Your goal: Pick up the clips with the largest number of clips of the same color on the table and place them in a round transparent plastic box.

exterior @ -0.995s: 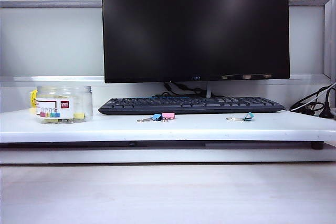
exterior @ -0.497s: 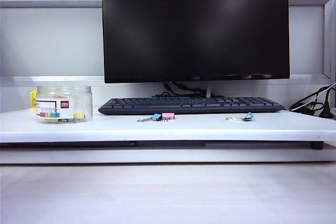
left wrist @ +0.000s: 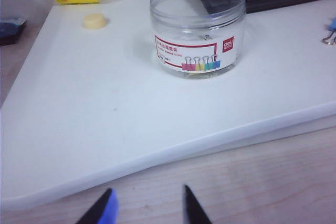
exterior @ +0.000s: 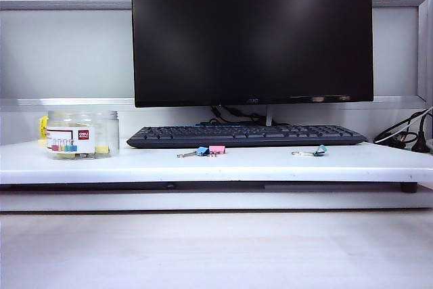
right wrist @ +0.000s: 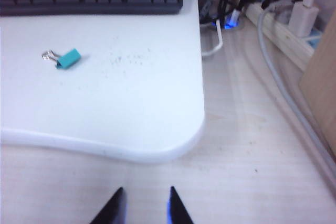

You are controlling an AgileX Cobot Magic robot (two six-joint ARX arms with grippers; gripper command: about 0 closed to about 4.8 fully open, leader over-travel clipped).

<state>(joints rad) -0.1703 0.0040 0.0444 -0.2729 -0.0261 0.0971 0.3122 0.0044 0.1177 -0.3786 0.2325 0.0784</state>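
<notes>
The round transparent plastic box is seen upright near the left end of the white desk, lid off, with yellow clips visible through its wall in the exterior view. A blue clip and a pink clip are found touching before the keyboard; a teal clip is placed toward the right end. The left gripper and right gripper are held off the desk's front edge, jaws parted, nothing between them.
</notes>
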